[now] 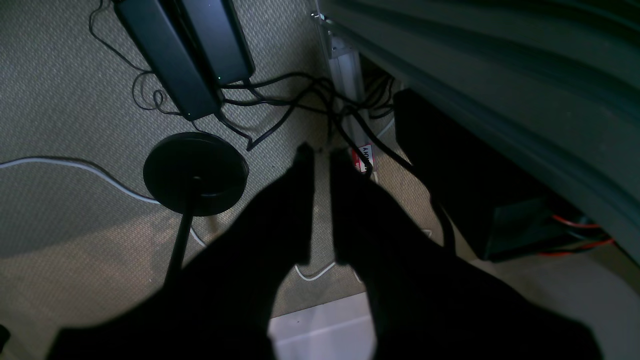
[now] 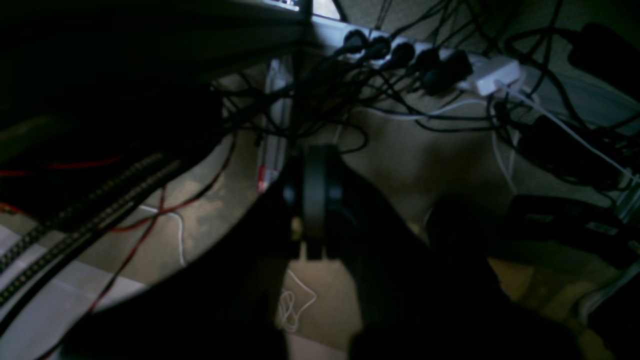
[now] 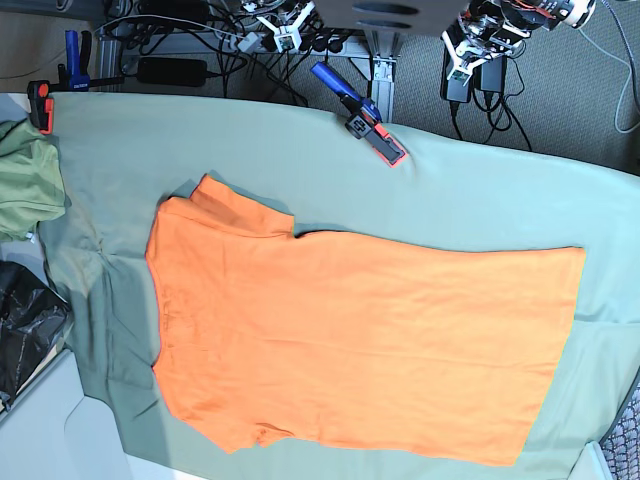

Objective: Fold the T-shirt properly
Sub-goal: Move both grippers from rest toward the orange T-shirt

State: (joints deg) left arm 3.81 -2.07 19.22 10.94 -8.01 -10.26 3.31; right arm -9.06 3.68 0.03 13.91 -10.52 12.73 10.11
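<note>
The orange T-shirt (image 3: 360, 340) lies flat and spread out on the sage-green table cloth (image 3: 480, 190). Its neck end is to the left, its hem to the right, and one sleeve (image 3: 235, 210) points to the far side. Neither gripper touches it. My left gripper (image 1: 320, 152) hangs behind the table over the carpet, fingers nearly together and empty; it shows in the base view (image 3: 465, 50) at the top right. My right gripper (image 2: 315, 200) is shut and empty above floor cables; it shows in the base view (image 3: 282, 28) at the top. The shirt is out of both wrist views.
A bunched olive-green garment (image 3: 25, 185) lies at the table's left edge, above a black bag (image 3: 25, 320). A blue clamp (image 3: 355, 110) and a red-black clamp (image 3: 42, 105) grip the far edge. Below are a round stand base (image 1: 195, 172) and a power strip (image 2: 425, 60).
</note>
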